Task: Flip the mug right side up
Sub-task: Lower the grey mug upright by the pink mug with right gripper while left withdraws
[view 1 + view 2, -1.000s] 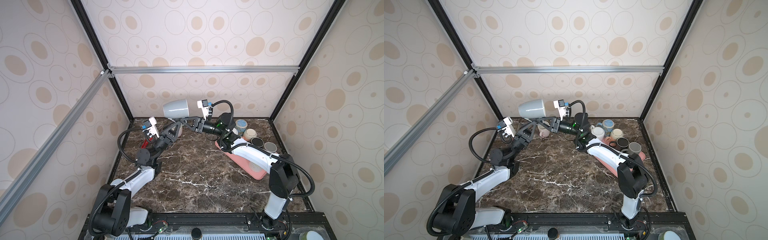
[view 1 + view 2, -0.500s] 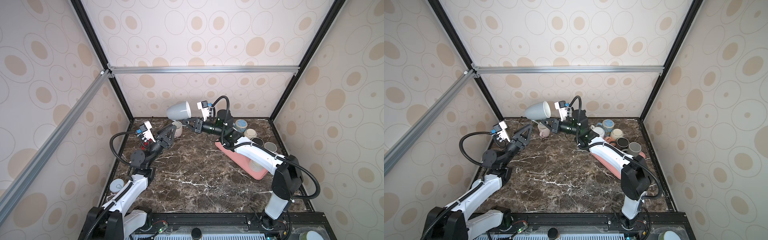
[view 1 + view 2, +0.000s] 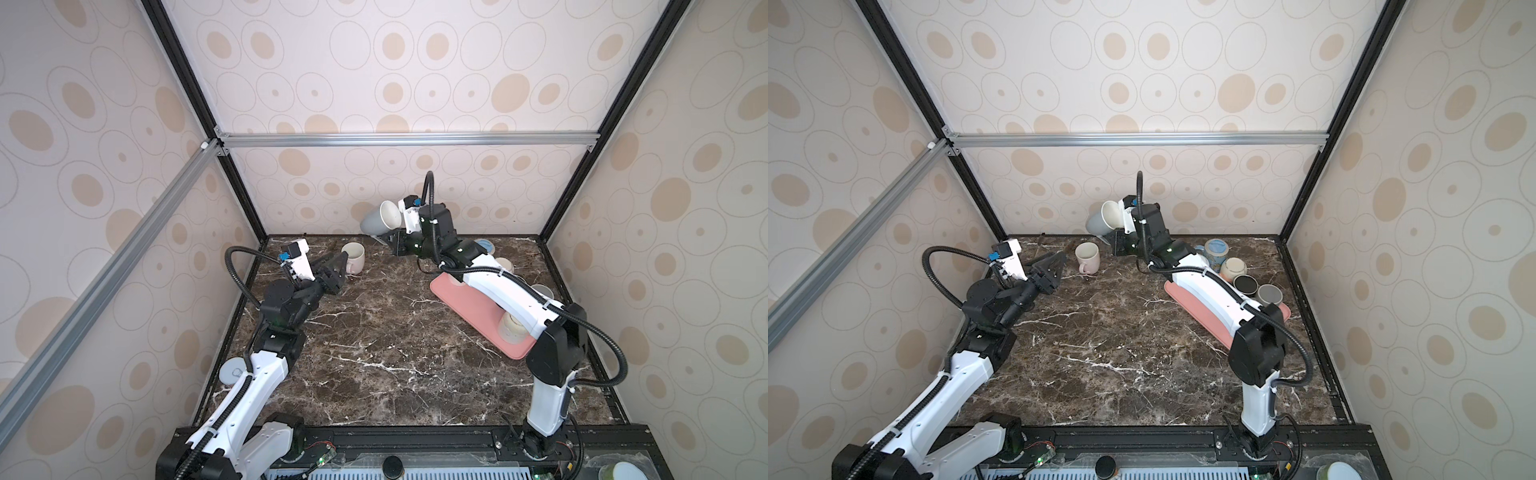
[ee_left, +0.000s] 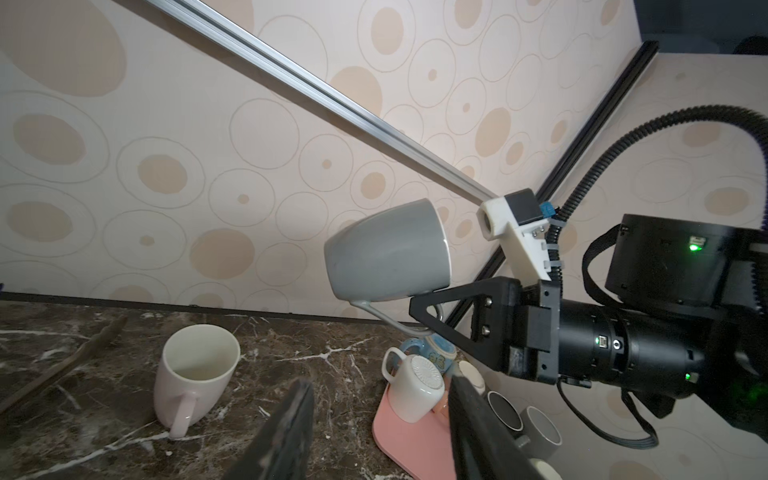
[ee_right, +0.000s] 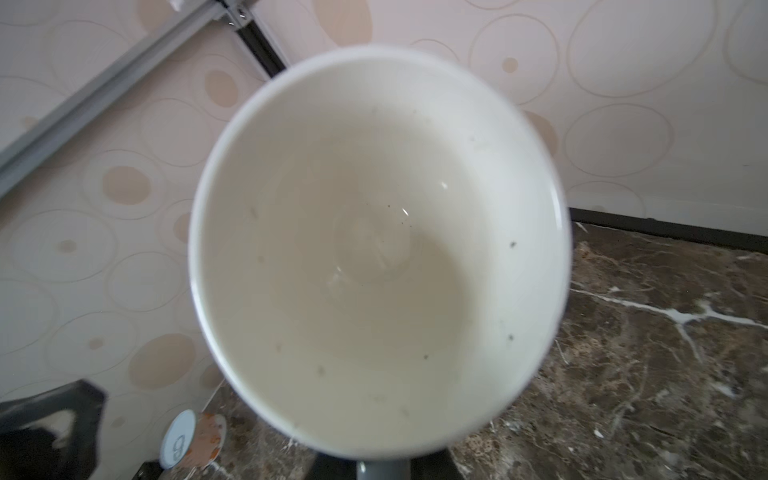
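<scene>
Left wrist view gives the clearest look at the right gripper (image 4: pixel 424 316). Its black triangular fingers are clenched on the thin handle of the grey ceramic mug (image 4: pixel 386 253), with the handle running under the mug's body. The mug is carried in the air high above the dark marble table (image 3: pixel 395 332), well clear of the patterned back wall. It lies nearly on its side, neither mouth-up nor mouth-down. In both top views the grey ceramic mug (image 3: pixel 380 218) (image 3: pixel 1104 218) shows its mouth turned toward the right gripper (image 3: pixel 386 241) (image 3: pixel 1111 241) and its base toward the wall. The right wrist view is almost filled by the mug's cream-white inside (image 5: pixel 374 249), which faces straight into that camera.

The left gripper (image 3: pixel 338 266) (image 3: pixel 1057 264) is held high over the left of the table with its jaws apart. In the left wrist view nothing lies between them (image 4: pixel 380 380), and they touch nothing. Well below and beyond it a pale pink glazed mug (image 3: pixel 353 257) (image 4: pixel 195 374) stands mouth-up on the marble, apart from the fingers.

To the right a salmon-pink flat tray (image 3: pixel 478 316) (image 4: pixel 399 432) lies on the table. On its near corner a small white mug (image 4: pixel 415 386) rests base-up.
</scene>
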`<act>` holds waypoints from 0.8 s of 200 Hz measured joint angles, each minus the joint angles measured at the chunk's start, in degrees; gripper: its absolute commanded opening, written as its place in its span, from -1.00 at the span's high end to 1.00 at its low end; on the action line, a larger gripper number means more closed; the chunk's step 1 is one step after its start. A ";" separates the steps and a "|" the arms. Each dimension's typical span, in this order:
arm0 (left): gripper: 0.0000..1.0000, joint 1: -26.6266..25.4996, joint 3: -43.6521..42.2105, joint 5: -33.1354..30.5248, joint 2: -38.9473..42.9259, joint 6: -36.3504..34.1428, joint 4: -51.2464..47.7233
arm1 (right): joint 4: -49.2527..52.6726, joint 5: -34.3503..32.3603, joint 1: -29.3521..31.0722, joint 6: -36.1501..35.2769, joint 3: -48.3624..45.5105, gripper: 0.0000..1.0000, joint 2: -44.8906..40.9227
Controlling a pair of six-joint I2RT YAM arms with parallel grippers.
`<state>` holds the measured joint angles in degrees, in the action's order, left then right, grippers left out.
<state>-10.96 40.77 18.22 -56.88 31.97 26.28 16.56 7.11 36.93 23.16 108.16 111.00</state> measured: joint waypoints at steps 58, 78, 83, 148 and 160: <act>0.02 0.00 4.22 -6.86 -4.22 -9.42 -9.62 | 13.25 -12.87 -0.20 -5.53 11.69 1.00 14.01; 0.03 0.00 4.39 -8.48 -6.75 -11.23 -11.45 | 14.73 -14.97 -0.37 -5.97 13.09 1.00 16.98; 0.03 0.00 4.44 -8.79 -7.28 -11.58 -11.76 | 15.15 -15.37 -0.44 -5.99 13.55 1.00 17.51; 0.03 0.02 5.88 -10.86 -12.90 -14.25 -12.22 | 16.65 -15.56 -1.09 -6.03 19.87 1.00 26.29; 0.03 0.00 5.88 -10.88 -13.35 -14.29 -12.20 | 16.68 -14.78 -1.18 -5.92 20.41 1.00 27.41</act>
<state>-10.96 46.65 7.33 -70.24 17.67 14.09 33.23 -7.66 35.75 17.23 128.57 138.41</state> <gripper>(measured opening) 0.487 0.162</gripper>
